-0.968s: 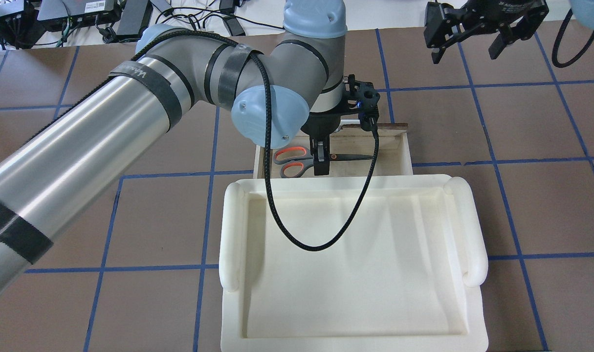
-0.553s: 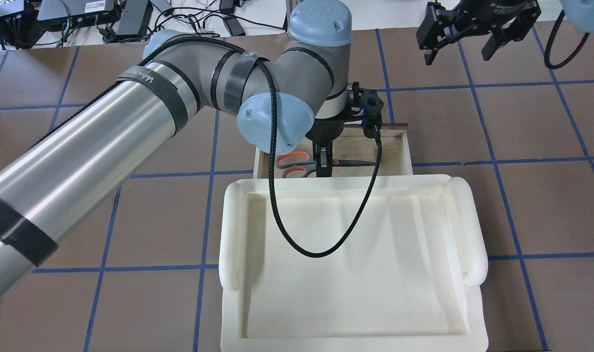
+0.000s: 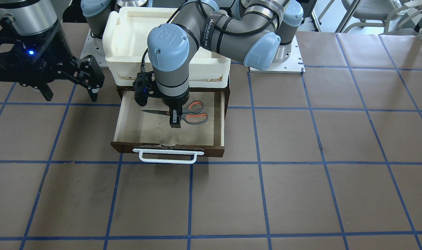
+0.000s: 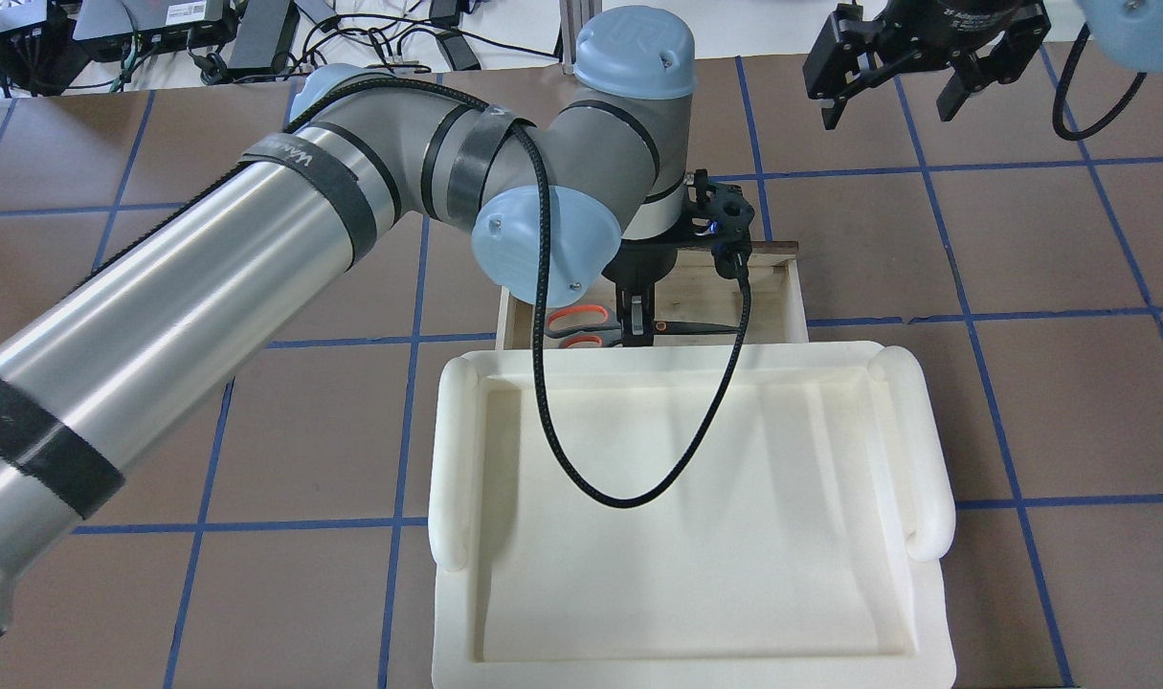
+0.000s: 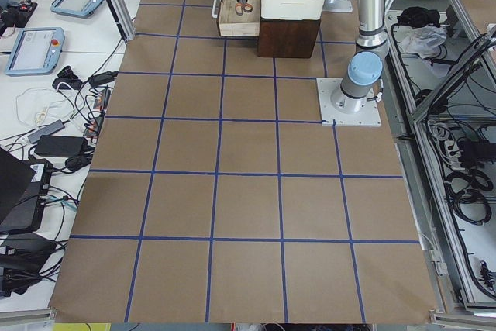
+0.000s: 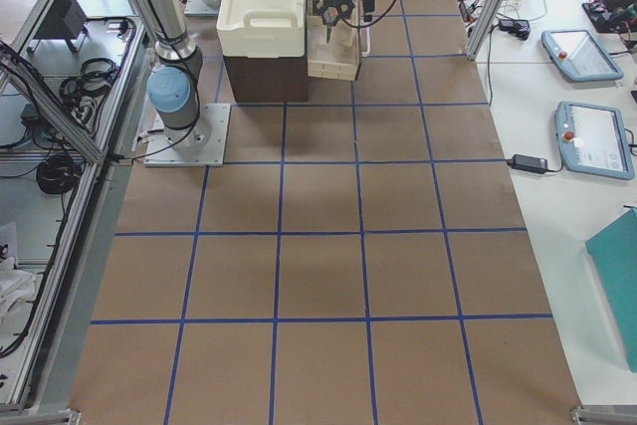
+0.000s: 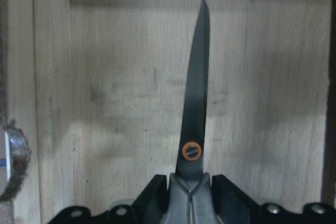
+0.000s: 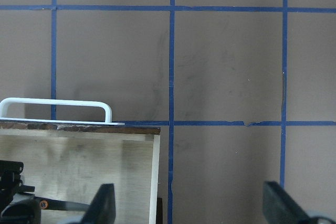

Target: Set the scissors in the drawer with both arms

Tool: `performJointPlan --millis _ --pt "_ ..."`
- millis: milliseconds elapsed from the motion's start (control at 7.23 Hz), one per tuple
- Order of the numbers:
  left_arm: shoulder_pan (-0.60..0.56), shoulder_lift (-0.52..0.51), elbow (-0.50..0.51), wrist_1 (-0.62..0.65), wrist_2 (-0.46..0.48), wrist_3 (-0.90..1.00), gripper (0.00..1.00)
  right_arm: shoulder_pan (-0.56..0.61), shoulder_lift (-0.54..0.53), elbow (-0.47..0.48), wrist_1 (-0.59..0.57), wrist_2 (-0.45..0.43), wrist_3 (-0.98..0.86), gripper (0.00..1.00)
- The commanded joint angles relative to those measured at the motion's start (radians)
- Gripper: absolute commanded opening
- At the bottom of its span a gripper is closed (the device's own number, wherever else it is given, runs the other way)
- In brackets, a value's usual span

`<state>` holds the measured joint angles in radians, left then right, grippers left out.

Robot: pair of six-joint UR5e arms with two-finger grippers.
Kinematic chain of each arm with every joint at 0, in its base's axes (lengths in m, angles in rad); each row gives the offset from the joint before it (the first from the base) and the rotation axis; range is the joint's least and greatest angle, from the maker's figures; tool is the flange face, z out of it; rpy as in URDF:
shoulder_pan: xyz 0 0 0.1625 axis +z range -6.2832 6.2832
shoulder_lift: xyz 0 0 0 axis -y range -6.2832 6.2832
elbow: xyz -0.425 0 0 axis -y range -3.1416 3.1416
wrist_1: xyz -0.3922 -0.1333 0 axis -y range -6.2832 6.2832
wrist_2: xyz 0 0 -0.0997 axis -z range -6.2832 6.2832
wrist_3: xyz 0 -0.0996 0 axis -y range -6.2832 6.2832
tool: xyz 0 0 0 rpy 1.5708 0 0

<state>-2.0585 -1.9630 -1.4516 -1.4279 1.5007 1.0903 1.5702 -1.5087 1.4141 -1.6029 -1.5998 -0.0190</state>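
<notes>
The drawer [image 3: 145,130] is pulled open, dark brown with a white bar handle [image 3: 167,156] and a pale plywood floor. The scissors [image 3: 194,113] are inside it, blades pointing to the front view's left. My left gripper [image 3: 175,121] reaches straight down into the drawer and is shut on the scissors near their pivot [image 7: 191,150]. In the overhead view the scissors [image 4: 573,319] and the left gripper [image 4: 636,327] show in the drawer [image 4: 772,297] just beyond the tray. My right gripper [image 4: 885,107] is open and empty, raised beyond the drawer's front corner [image 8: 79,161].
A cream-white plastic tray [image 4: 696,498] sits on top of the dark cabinet behind the drawer, also in the front view [image 3: 127,31]. The left arm's black cable [image 4: 629,498] hangs over the tray. The brown table has blue tape lines.
My left gripper has moved with the scissors toward the tray side of the drawer. My right gripper has shifted slightly left and stays open.
</notes>
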Motion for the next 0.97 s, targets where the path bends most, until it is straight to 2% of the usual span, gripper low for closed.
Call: performJointPlan --millis 0,277,415,553,691,830 --pt "0.0 0.0 -0.001 -0.019 -0.013 0.0 0.07 0.002 -0.022 0.0 0.035 -0.006 -0.005 1.0" --pt "0.0 0.0 -0.003 -0.02 -0.027 -0.001 0.07 0.002 -0.021 0.0 0.037 0.0 -0.007 1.0" --pt "0.0 -0.004 -0.006 -0.019 -0.03 -0.013 0.13 0.002 -0.016 0.0 0.035 0.0 -0.009 1.0" --pt "0.0 -0.011 -0.01 -0.019 -0.031 -0.013 0.71 0.002 -0.015 0.0 0.038 -0.002 -0.009 1.0" --pt "0.0 -0.011 -0.01 -0.019 -0.028 -0.018 0.85 0.002 -0.015 0.002 0.038 -0.002 -0.009 1.0" --pt "0.0 -0.011 -0.01 -0.019 -0.028 -0.018 0.89 0.002 -0.012 0.002 0.038 0.0 -0.002 1.0"
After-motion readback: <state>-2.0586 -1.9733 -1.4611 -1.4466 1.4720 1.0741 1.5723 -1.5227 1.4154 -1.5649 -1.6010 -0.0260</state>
